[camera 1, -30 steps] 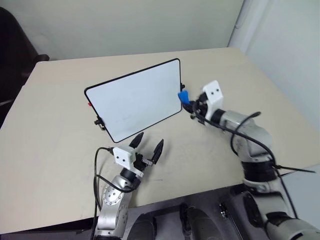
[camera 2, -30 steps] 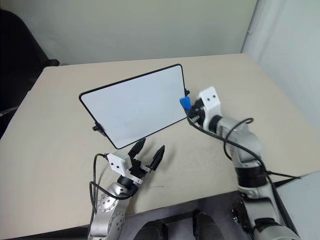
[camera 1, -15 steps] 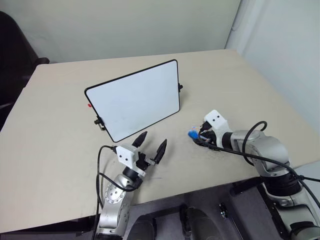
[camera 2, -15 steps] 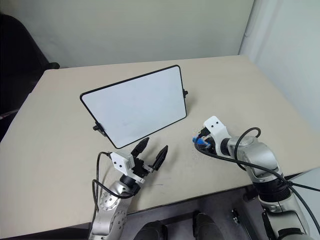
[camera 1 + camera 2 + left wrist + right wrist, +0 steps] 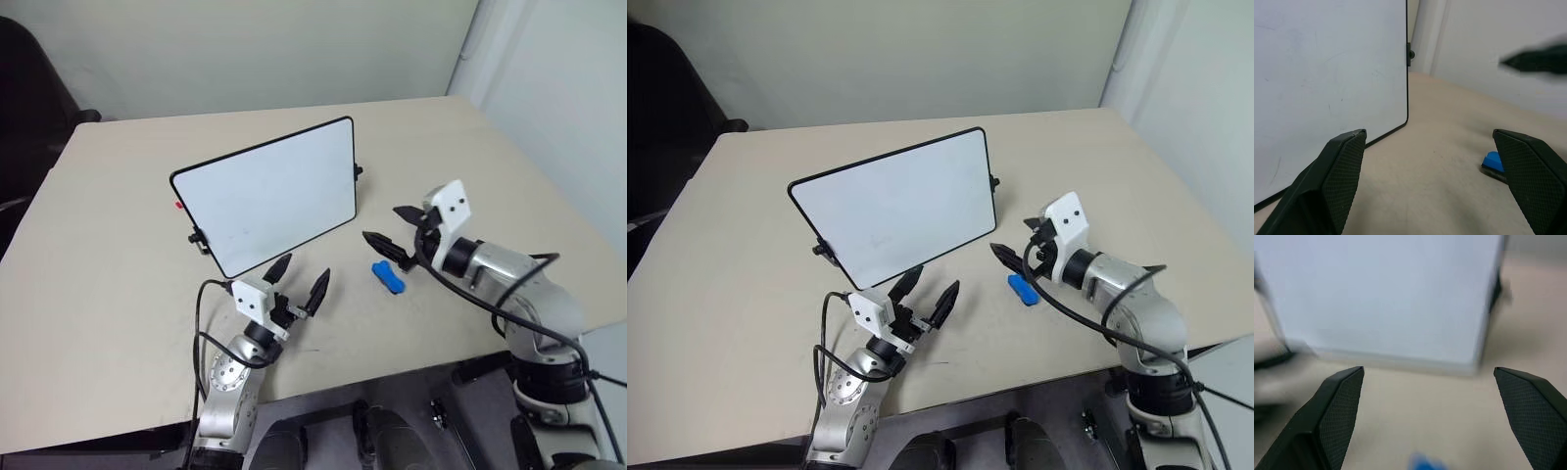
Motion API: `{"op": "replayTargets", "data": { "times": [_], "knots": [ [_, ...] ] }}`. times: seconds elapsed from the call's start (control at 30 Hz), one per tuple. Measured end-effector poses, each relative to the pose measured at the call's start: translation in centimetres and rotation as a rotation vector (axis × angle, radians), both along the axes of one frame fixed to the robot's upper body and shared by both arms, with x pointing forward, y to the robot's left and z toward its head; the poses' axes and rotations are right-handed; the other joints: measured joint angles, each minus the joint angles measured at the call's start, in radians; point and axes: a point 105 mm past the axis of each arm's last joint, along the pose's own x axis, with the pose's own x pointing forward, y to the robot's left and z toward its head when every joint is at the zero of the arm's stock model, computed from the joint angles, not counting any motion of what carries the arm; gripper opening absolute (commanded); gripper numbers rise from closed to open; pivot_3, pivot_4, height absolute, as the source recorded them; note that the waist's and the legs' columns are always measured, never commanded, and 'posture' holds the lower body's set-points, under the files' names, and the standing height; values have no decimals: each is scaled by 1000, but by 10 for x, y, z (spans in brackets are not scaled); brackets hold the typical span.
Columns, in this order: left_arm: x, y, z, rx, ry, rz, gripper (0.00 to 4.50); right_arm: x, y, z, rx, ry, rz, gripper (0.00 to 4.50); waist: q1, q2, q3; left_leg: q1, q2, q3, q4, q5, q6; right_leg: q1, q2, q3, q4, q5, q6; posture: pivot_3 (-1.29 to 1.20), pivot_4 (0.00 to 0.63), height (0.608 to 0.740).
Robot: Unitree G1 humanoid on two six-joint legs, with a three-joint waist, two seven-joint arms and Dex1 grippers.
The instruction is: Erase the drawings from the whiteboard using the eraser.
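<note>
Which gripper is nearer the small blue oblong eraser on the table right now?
Right. The right gripper hangs open just above the small blue oblong eraser; the left gripper sits open farther off, across bare tabletop.

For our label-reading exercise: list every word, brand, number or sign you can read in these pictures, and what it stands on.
None can be read.
whiteboard: no legible writing, only faint smudges.
eraser: plain blue, no label visible.
left gripper and right gripper: no markings readable.
</note>
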Motion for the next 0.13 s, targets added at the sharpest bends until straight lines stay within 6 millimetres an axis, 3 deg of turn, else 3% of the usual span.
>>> {"op": "replayTargets", "data": {
  "times": [0.13],
  "knots": [
    [0,0,-1,0,2,-3,4500,-16,6,-5,80,-8,101,4489,0,0,0,0,-1,0,1,0,0,1,-1,0,0,0,0,0,150,740]
  ]
}}
